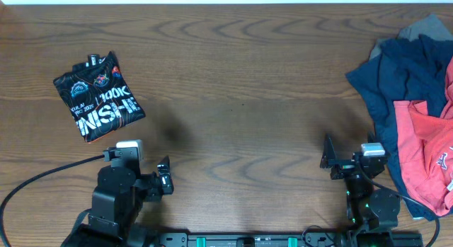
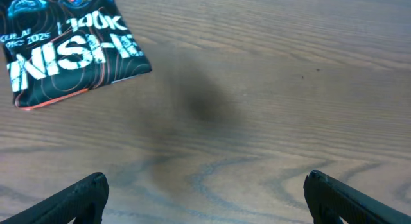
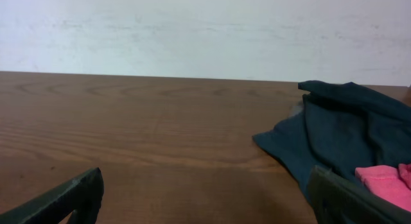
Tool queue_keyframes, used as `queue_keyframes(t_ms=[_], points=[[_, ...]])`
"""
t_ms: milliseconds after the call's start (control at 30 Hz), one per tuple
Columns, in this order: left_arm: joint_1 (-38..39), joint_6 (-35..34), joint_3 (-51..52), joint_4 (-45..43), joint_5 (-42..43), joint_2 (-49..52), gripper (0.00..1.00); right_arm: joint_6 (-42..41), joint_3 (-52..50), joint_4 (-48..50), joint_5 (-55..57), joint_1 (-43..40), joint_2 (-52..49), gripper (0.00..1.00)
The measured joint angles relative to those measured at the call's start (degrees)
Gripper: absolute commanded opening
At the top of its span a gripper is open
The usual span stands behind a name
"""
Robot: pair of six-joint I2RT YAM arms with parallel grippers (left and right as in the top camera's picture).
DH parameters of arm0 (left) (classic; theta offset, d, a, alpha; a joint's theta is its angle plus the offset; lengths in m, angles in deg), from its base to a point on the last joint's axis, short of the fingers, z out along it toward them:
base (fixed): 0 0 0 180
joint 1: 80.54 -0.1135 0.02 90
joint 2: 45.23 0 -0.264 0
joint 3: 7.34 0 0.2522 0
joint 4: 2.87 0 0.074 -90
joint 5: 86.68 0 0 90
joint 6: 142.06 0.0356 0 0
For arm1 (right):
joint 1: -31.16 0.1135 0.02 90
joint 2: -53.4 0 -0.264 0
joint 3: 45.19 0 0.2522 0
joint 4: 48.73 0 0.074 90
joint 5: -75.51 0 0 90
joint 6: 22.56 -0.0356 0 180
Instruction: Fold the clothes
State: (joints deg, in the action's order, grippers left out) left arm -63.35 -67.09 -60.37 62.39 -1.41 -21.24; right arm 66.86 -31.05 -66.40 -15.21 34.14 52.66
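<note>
Black jersey (image 1: 99,96) folded square, lettering up; left gripper (image 2: 204,184) and right gripper (image 3: 205,180) spread.

Blk jersey (image 1: 99,96), orange lines, wht text; navy top (image 1: 403,70), coral top (image 1: 422,142).

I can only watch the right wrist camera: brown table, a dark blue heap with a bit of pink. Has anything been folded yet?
Observer: Yes. Overhead, a black jersey lies folded on the left arm's side of the table, far from the navy garment you see.
Operator: Is the other claw holding it?
Observer: No. The left gripper is open and empty, over bare wood, apart from the jersey.
Operator: Is there more cloth than I see?
Observer: Yes: a grey garment pokes out beyond the navy one.
</note>
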Motion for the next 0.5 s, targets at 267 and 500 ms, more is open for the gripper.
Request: queue_keyframes(t_ms=[267,500], points=[[-10.67,0.00,4.04,1.03,0.31,-5.55,0.98,0.00,0.00,0.02,-0.02,0.00,0.00,0.99],[-15.04,0.02,17.77,-9.88,0.72,-19.96,0.98,0.00,0.00,-0.02,-0.22,-0.02,0.00,0.99]])
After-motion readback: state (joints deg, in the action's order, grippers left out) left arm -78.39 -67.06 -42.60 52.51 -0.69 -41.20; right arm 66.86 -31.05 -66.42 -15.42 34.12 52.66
